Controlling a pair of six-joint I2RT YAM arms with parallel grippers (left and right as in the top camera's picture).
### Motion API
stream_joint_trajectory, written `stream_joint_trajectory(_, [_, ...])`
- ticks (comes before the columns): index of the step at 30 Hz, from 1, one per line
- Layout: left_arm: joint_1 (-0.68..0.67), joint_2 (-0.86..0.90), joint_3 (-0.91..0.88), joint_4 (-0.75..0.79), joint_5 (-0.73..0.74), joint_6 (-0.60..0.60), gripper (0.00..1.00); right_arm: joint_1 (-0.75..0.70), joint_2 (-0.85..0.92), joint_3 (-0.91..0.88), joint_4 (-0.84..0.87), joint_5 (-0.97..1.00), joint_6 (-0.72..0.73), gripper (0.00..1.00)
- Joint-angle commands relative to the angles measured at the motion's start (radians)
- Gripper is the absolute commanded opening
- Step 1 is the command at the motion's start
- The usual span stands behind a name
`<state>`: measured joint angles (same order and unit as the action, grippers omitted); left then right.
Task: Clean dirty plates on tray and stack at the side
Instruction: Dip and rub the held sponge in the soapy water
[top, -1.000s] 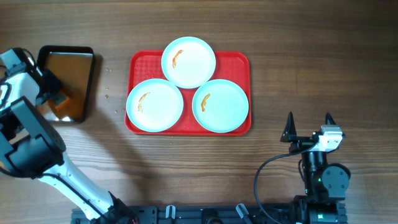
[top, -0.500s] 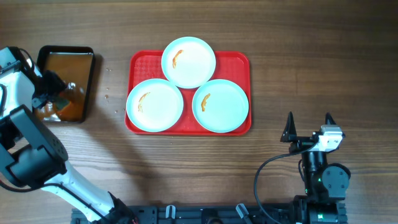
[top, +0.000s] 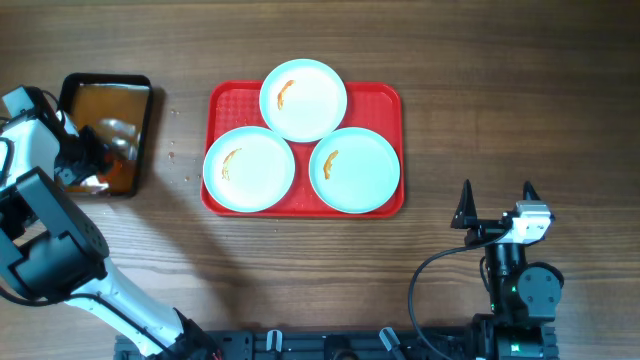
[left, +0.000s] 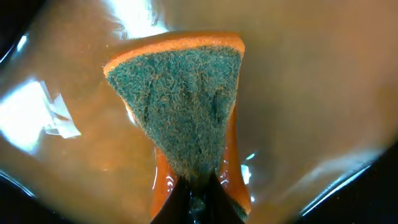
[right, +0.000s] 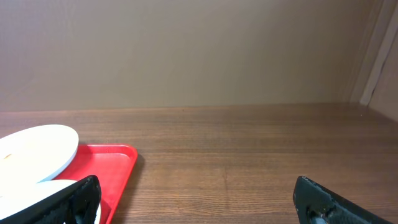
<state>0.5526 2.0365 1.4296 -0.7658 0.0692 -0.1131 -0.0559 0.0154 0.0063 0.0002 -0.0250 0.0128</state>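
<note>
Left claw (left: 198, 191) is reaching out, pinching a sponge (left: 180, 99); right claw (top: 497, 195) is sitting folded back, jaws spread wide.

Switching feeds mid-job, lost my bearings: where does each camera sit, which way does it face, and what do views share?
Overhead: above the table, facing straight down on tray, plates, pan; both arms show.
Left wrist: looks down its left gripper at the pinched sponge in brown water.
Right wrist: low, facing level across the table toward a wall; open right gripper at bottom corners.
Shared: overhead and right wrist both show tray and plates.
</note>
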Motion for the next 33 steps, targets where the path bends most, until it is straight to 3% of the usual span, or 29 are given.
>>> stream_joint_trajectory(1, [0.0, 0.023, -0.014, 0.002, 0.0, 0.001, 0.58, -0.004, -0.005, -0.001, 0.003, -0.009, -0.01, 1.0])
stream_joint_trajectory(2, [0.0, 0.023, -0.014, 0.001, 0.001, 0.001, 1.0, -0.004, -0.005, -0.001, 0.003, -0.009, -0.01, 1.0])
stream_joint_trajectory(8, [0.0, 0.023, -0.017, -0.048, 0.001, -0.059, 1.0, -0.004, -0.005, -0.001, 0.003, -0.009, -0.01, 1.0])
stream_joint_trajectory(10, [0.0, 0.023, -0.02, -0.051, 0.001, -0.059, 0.88, -0.004, -0.005, -0.001, 0.003, -0.009, -0.01, 1.0])
stream_joint_trajectory(11, [0.0, 0.023, -0.023, -0.05, 0.001, -0.06, 0.71, -0.004, -0.005, -0.001, 0.003, -0.009, -0.01, 1.0])
stream_joint_trajectory(13, [0.0, 0.023, -0.023, -0.046, 0.001, -0.06, 0.22, -0.004, -0.005, -0.001, 0.003, -0.009, -0.01, 1.0])
stream_joint_trajectory(14, [0.0, 0.023, -0.024, -0.042, 0.001, -0.06, 0.04, -0.004, -0.005, -0.001, 0.003, -0.009, -0.01, 1.0])
stream_joint_trajectory(19, [0.002, 0.023, -0.021, 0.023, 0.001, -0.048, 0.04, -0.004, -0.005, -0.001, 0.003, -0.009, -0.01, 1.0])
stream_joint_trajectory(20, [0.002, 0.023, -0.021, 0.037, 0.001, -0.048, 0.04, -0.004, -0.005, -0.001, 0.003, -0.009, -0.01, 1.0])
stream_joint_trajectory(21, [0.002, 0.023, -0.021, 0.053, 0.001, -0.048, 0.18, -0.004, -0.005, -0.001, 0.003, -0.009, -0.01, 1.0])
stream_joint_trajectory(22, [0.002, 0.023, -0.021, 0.075, 0.001, -0.048, 0.65, -0.004, -0.005, -0.001, 0.003, -0.009, -0.01, 1.0])
stream_joint_trajectory(23, [0.002, 0.023, -0.021, 0.09, 0.001, -0.048, 1.0, -0.004, -0.005, -0.001, 0.003, -0.009, -0.01, 1.0])
stream_joint_trajectory(30, [0.002, 0.023, -0.022, 0.178, -0.048, -0.048, 0.99, -0.004, -0.005, -0.001, 0.003, -0.009, -0.01, 1.0])
stream_joint_trajectory(32, [0.002, 0.027, -0.023, 0.196, -0.052, -0.048, 0.72, -0.004, -0.005, -0.001, 0.003, -0.009, -0.01, 1.0])
stream_joint_trajectory(33, [0.002, 0.03, -0.024, 0.202, -0.052, -0.048, 0.72, -0.004, -0.005, -0.001, 0.003, -0.009, -0.01, 1.0])
